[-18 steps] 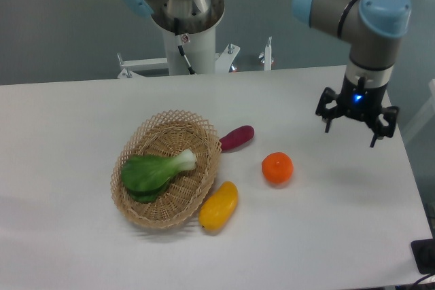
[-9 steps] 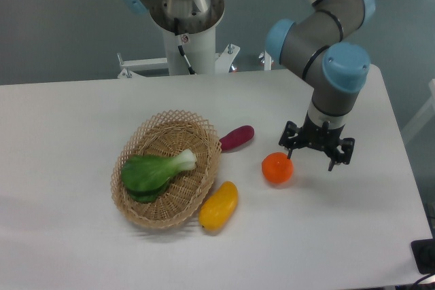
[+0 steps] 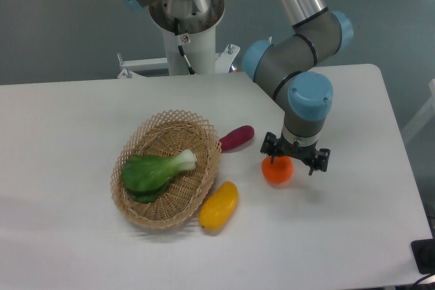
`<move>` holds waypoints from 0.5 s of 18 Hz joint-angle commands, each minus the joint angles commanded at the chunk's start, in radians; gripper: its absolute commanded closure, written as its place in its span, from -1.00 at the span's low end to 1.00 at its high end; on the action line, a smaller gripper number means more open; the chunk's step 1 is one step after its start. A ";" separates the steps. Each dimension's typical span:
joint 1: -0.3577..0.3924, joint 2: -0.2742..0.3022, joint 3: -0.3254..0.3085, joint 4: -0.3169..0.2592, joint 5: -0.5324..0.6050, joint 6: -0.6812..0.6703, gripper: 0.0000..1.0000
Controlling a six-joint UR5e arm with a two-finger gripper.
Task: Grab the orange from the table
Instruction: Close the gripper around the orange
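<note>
The end effector [image 3: 295, 159] hangs with fingers spread wide just over the orange [image 3: 277, 170], gripping nothing, while the fruit rests on the white bench [image 3: 353, 222] between a purple vegetable [image 3: 236, 138] and a yellow fruit [image 3: 219, 206].

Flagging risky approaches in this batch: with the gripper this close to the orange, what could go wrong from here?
1. The gripper looks offset to the right of the orange, so a finger may land on top and roll it away.
2. If it rolls left, the purple vegetable and the yellow fruit lie close by and could be knocked.
3. Descending too far could press the fingers into the table.
</note>
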 joint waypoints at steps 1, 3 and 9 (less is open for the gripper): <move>-0.003 0.002 -0.011 0.000 0.000 -0.002 -1.00; -0.012 0.002 -0.037 0.000 0.000 -0.005 -1.00; -0.025 -0.011 -0.048 0.024 0.009 0.001 -1.00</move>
